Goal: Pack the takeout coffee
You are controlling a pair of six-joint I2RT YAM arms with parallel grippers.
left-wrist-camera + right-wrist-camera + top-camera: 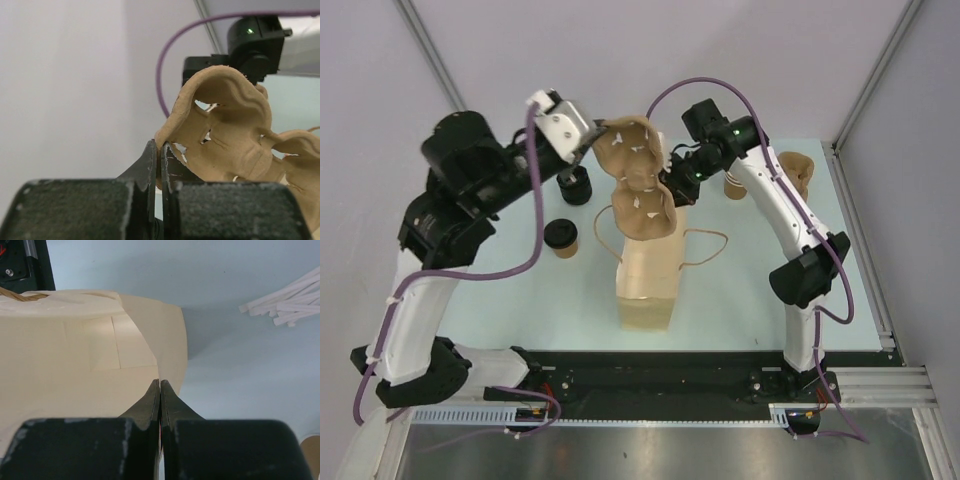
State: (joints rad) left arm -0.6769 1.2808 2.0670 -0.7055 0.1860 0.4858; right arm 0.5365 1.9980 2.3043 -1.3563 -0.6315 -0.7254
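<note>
The takeout coffee [560, 237], a small tan cup with a black lid, stands on the table left of the upright paper bag [645, 285]. My left gripper [592, 137] is shut on the rim of a tan moulded cup carrier [638, 185] and holds it tilted above the bag's mouth. The carrier [235, 135] takes up the lower right of the left wrist view beyond the closed gripper [161, 147]. My right gripper [672, 188] is shut on the bag's upper right edge. In the right wrist view the gripper [160, 382] pinches the bag wall [75, 365].
A stack of black lids [575, 186] sits behind the coffee. Stacked lidless tan cups [735, 186] and another carrier [798, 172] stand at the back right. White sticks [290, 300] lie on the table beyond the bag. The bag's twine handle [705, 250] hangs to its right.
</note>
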